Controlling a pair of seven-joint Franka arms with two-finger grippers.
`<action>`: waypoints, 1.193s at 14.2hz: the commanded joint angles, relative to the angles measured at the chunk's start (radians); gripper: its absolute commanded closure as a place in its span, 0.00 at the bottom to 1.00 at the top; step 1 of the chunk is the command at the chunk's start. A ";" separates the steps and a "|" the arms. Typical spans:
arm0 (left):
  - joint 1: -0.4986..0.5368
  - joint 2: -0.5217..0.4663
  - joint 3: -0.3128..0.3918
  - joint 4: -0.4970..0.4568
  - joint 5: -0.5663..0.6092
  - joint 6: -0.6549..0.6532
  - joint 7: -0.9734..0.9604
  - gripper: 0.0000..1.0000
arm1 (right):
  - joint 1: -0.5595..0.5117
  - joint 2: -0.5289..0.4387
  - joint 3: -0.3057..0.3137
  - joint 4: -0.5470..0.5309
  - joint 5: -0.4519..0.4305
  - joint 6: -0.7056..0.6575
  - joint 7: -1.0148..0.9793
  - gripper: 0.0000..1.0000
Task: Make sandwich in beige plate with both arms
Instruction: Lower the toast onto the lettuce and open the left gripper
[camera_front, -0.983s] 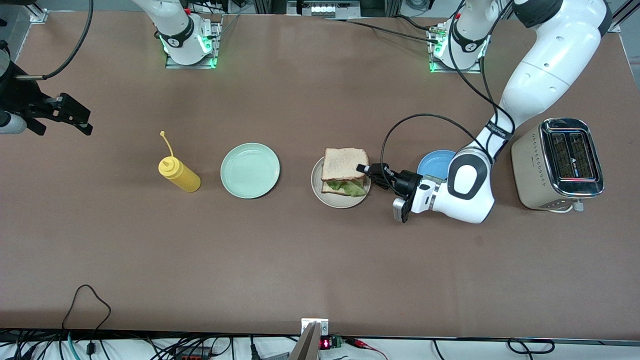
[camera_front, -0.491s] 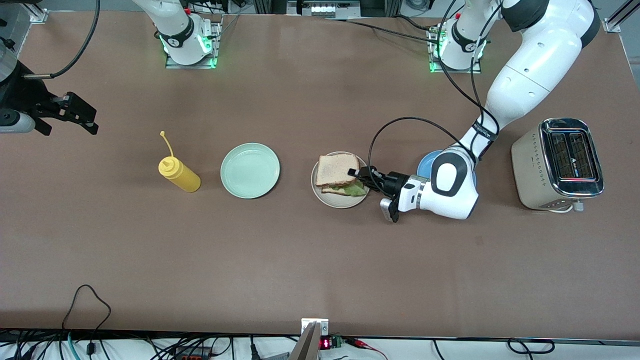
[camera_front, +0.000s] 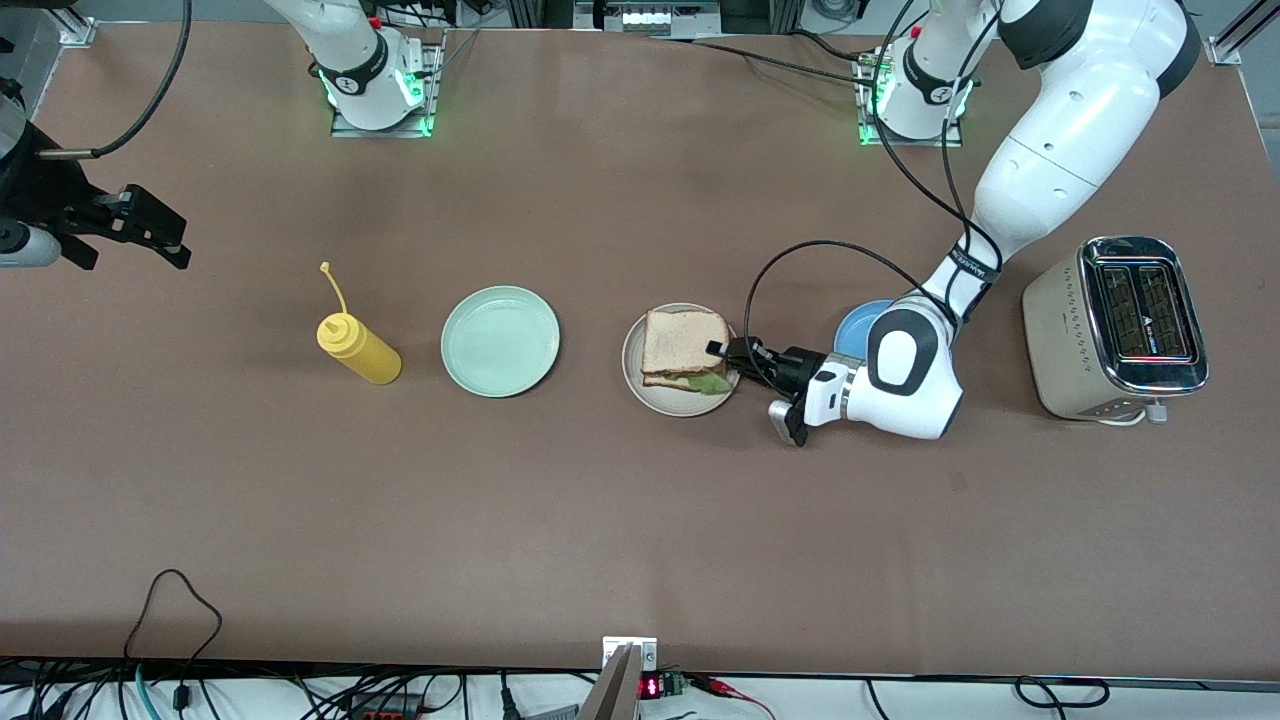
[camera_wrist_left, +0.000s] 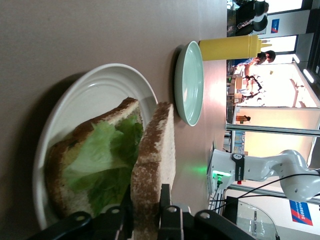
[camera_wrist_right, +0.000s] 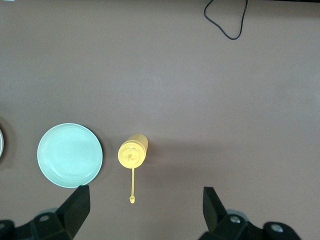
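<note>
The sandwich (camera_front: 685, 345) lies on the beige plate (camera_front: 660, 400): a bottom bread slice (camera_wrist_left: 57, 165), a green lettuce leaf (camera_wrist_left: 105, 160) and a top bread slice (camera_wrist_left: 155, 165). My left gripper (camera_front: 722, 355) reaches in low from the left arm's end of the table. Its fingers (camera_wrist_left: 165, 197) press both faces of the top slice at the crust edge. That slice rests on the lettuce, tipped up a little at the held edge. My right gripper (camera_front: 165, 235) hangs open high over the right arm's end of the table, with nothing between its fingers (camera_wrist_right: 75, 205).
A mint green plate (camera_front: 500, 340) and a yellow squeeze bottle (camera_front: 360, 350) stand toward the right arm's end. A blue plate (camera_front: 865, 325) lies partly under the left arm, and a toaster (camera_front: 1120, 325) stands at the left arm's end.
My left gripper has carried the top slice down onto the lettuce and over the beige plate. The right gripper has only drifted slightly.
</note>
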 joint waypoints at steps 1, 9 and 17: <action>-0.025 -0.029 0.025 -0.004 0.052 0.017 0.020 0.00 | 0.007 -0.002 -0.006 0.002 0.016 -0.024 0.010 0.00; -0.021 -0.126 0.025 0.008 0.268 0.016 -0.019 0.00 | 0.007 -0.003 -0.008 0.002 0.035 -0.027 -0.007 0.00; -0.016 -0.322 0.025 0.013 0.602 -0.071 -0.288 0.00 | 0.011 -0.005 -0.008 0.004 0.027 -0.034 -0.006 0.00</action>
